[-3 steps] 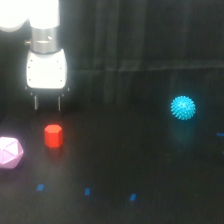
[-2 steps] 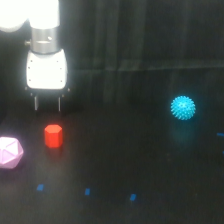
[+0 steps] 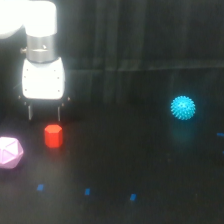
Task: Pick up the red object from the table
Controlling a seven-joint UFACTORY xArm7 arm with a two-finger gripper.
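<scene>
The red object (image 3: pixel 53 136), a small bright red faceted block, sits on the black table (image 3: pixel 125 165) at the exterior view's left. My gripper (image 3: pixel 44 114) hangs just above and behind it, pointing down. Its two thin grey fingers (image 3: pixel 30 112) stand apart with nothing between them. The fingertips end a little above the block's top and do not touch it.
A pale pink polyhedron (image 3: pixel 9 151) lies at the left edge, close to the red block. A spiky cyan ball (image 3: pixel 183 107) rests far to the right. Small blue marks (image 3: pixel 87 191) dot the table's front.
The gripper has come down a little and shifted slightly to the exterior view's left, closer to the red block. The objects have not moved.
</scene>
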